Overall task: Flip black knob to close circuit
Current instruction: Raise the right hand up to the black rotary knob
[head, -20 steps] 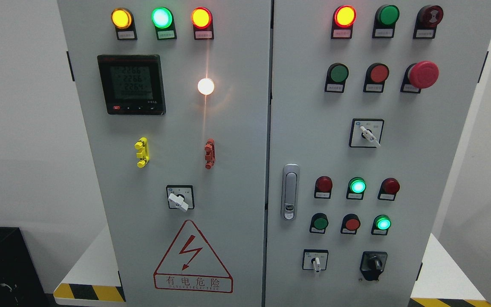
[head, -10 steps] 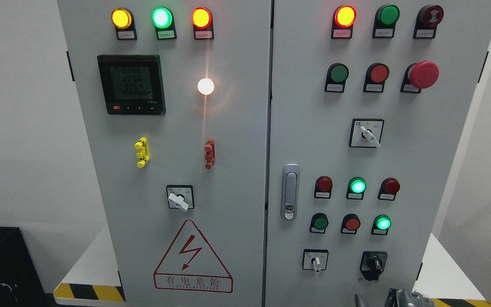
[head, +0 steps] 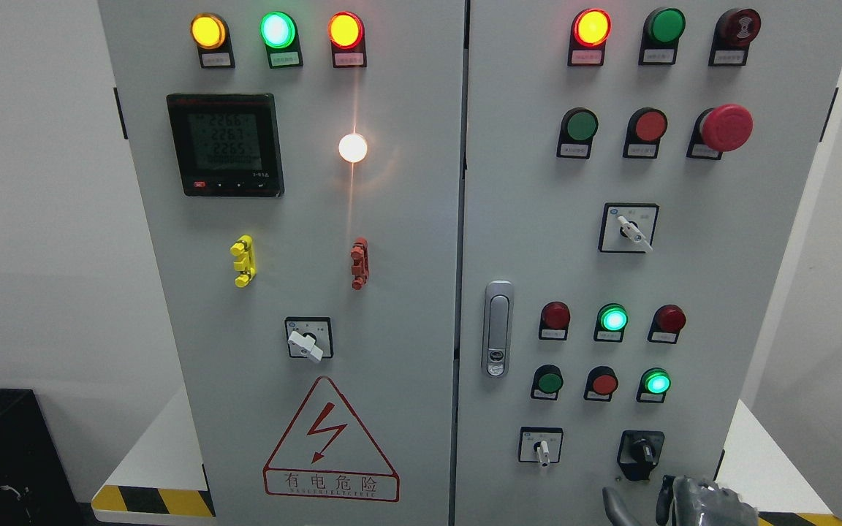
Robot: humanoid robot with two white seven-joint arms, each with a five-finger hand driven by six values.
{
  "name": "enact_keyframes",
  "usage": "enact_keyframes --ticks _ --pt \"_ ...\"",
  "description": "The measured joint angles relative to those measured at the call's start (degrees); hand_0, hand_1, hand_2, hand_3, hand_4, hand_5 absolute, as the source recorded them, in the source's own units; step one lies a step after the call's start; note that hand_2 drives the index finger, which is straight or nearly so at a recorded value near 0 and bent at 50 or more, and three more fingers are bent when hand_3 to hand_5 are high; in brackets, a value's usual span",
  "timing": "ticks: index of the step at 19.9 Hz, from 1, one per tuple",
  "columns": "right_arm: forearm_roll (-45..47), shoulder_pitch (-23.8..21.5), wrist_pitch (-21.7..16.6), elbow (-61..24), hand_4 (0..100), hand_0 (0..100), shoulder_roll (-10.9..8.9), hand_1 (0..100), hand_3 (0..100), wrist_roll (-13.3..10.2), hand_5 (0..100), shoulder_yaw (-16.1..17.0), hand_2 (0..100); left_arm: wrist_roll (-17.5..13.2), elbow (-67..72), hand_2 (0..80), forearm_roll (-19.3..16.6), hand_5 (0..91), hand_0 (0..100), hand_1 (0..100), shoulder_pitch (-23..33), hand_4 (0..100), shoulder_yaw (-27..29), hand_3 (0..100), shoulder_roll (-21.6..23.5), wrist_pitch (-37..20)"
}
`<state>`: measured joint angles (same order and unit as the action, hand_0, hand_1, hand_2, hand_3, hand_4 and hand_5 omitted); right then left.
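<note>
While the black knob (head: 641, 451) sits low on the right door (head: 684, 277) of the grey cabinet, near the bottom right corner, nothing touches it. It is a small round knob with a short bar handle, set on a black plate. The handle seems to lean a little to one side, but it is too small to be sure which way it points.

Just below the knob, the right hand (head: 673, 504) pokes up from the bottom edge. Only the tips of grey and silver fingers (head: 617, 505) show, and they stand a bit apart. The rest of the hand is cut off, so nobody can tell if it is loose or curled. It holds nothing that can be seen.

Left of the knob is a white switch (head: 541, 447) on a square plate. Above them are two rows of round lamps and buttons, and two green lamps (head: 613, 319) glow. A silver door handle (head: 496, 329) is at the door's left edge. Higher up is a big red mushroom button (head: 725, 127).

On the left door are a red lightning sign (head: 330, 438), a small screen (head: 225, 144) with numbers too blurry to read, and a bright white lamp (head: 353, 147).
</note>
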<state>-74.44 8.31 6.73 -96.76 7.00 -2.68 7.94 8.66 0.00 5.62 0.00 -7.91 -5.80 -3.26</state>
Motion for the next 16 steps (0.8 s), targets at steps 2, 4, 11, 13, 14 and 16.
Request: enact_keyframes --ticks 2,4,11,13,14,16 --pt "-0.24 0.39 0.02 0.38 96 0 -0.02 5 100 0.04 100 -0.01 85 0.00 0.00 0.0 0.00 0.0 12 56 0.00 0 0.00 0 0.00 0.00" --pt "-0.40 0.79 0.10 0.76 96 0 -0.03 5 100 0.07 100 0.00 86 0.00 0.00 0.0 0.00 0.0 12 56 0.00 0 0.00 0 0.00 0.00" --pt "-0.68 2.05 0.53 2.24 96 0 -0.10 5 100 -0.16 100 0.37 85 0.00 0.00 0.0 0.00 0.0 12 56 0.00 0 0.00 0 0.00 0.00" --pt "-0.72 2.34 0.54 2.64 96 0 -0.15 5 100 -0.24 100 0.57 86 0.00 0.00 0.0 0.00 0.0 12 56 0.00 0 0.00 0 0.00 0.00" --pt "-0.74 2.49 0.54 2.82 96 0 -0.18 5 100 -0.26 100 0.66 86 0.00 0.00 0.0 0.00 0.0 12 56 0.00 0 0.00 0 0.00 0.00" --pt "-0.76 2.81 0.54 3.18 96 0 -0.21 5 100 -0.32 100 0.87 85 0.00 0.00 0.0 0.00 0.0 12 56 0.00 0 0.00 0 0.00 0.00"
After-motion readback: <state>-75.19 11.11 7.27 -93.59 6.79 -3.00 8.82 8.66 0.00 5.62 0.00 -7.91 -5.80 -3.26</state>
